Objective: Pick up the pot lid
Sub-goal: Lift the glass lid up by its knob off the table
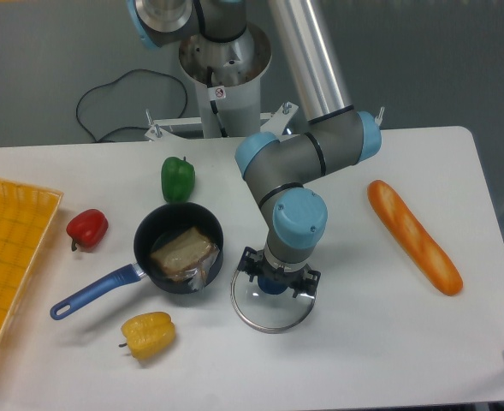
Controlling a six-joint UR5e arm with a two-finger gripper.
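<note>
Gripper [277,276] stands wide over the pot lid [273,315], one finger either side of its knob [273,287]; we judge closing comes next; fingertip height we cannot tell.

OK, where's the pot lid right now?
In the camera view, the pot lid lies low near centre, under the spread fingers and just right of the black frying pan.

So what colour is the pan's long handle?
The handle is blue, best seen in the fixed camera's view, left of the black pan.
</note>
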